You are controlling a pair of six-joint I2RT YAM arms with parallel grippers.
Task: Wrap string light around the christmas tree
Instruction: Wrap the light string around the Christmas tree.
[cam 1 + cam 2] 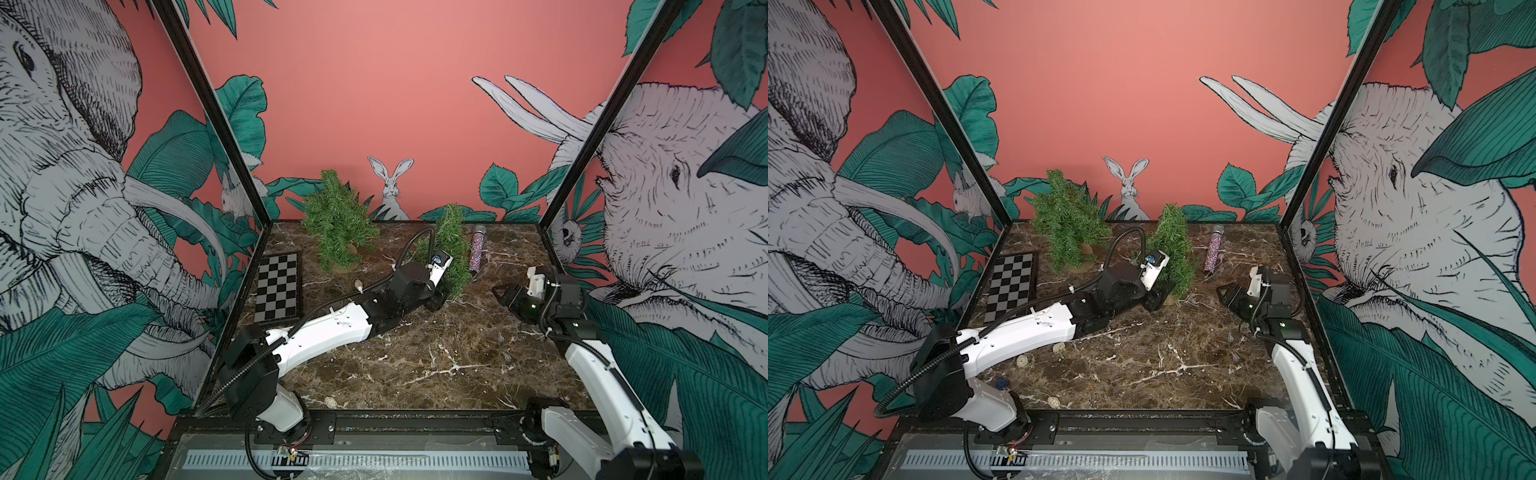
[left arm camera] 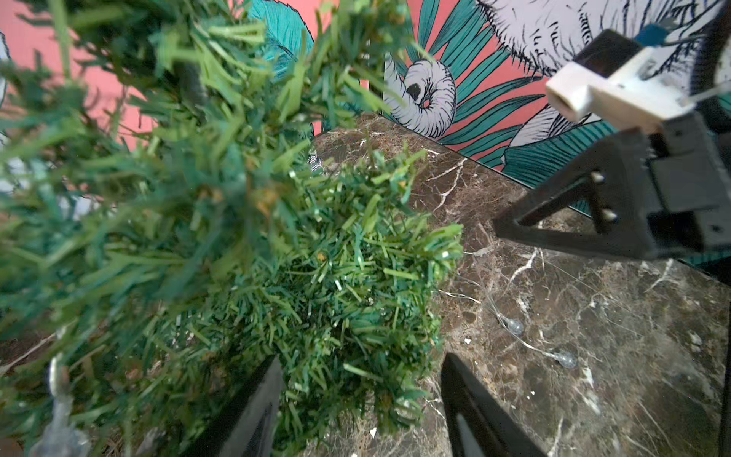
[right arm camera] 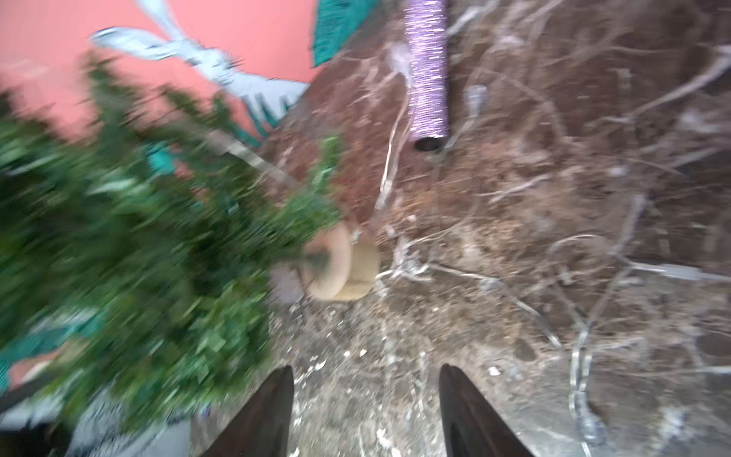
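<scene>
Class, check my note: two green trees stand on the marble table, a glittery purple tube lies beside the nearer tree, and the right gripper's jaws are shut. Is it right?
Not quite: the right gripper is open. The right wrist view shows its jaws well apart, nothing between them. The rest holds: back tree, nearer tree, and the glittery purple tube beside it.

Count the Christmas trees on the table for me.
2. The taller tree stands at the back beside the checkerboard; the smaller tree stands mid-table, the left gripper at its foot. None looks hidden.
</scene>
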